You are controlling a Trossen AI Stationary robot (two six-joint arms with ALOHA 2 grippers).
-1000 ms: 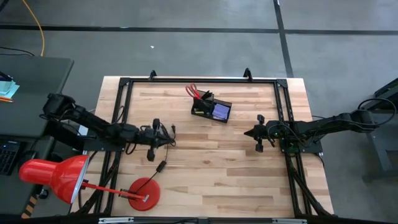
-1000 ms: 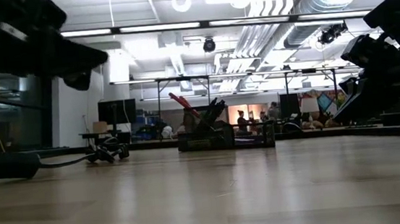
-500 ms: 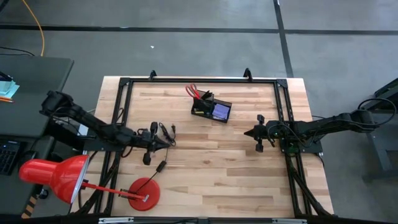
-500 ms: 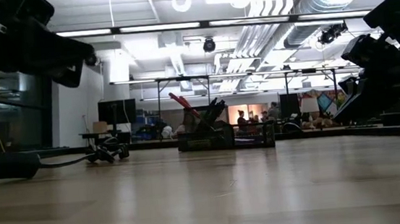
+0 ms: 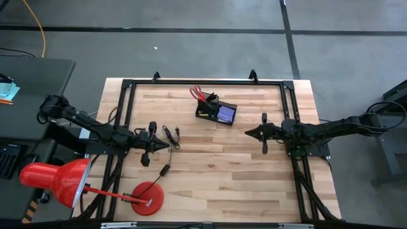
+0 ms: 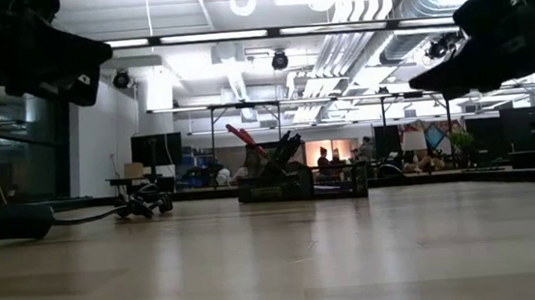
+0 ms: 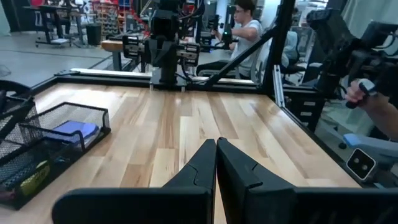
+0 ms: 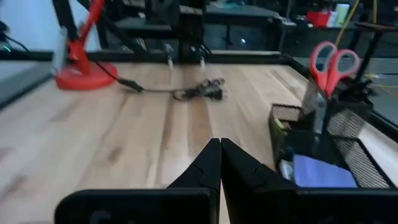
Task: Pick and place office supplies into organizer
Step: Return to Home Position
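Note:
The black mesh organizer stands at the table's far middle. Red-handled scissors stick up from its taller cup section with dark pens. The purple sticky-note pad lies in its lower tray, and so does a small yellow piece. My left gripper hovers shut and empty over the table's left middle, pointing right. My right gripper hovers shut and empty at the right middle, pointing left. The organizer also shows in the left wrist view and the right wrist view.
A thin black cable lies coiled just beyond my left gripper's tip. The red lamp base sits at the near left, its shade off the table's edge. People show beyond the table. Bare wood lies between the grippers.
My left gripper has drawn back toward the table's left edge and risen in the low view. My right gripper has moved a little toward the table's left and risen. Both stay shut. The organizer and its contents have not moved.

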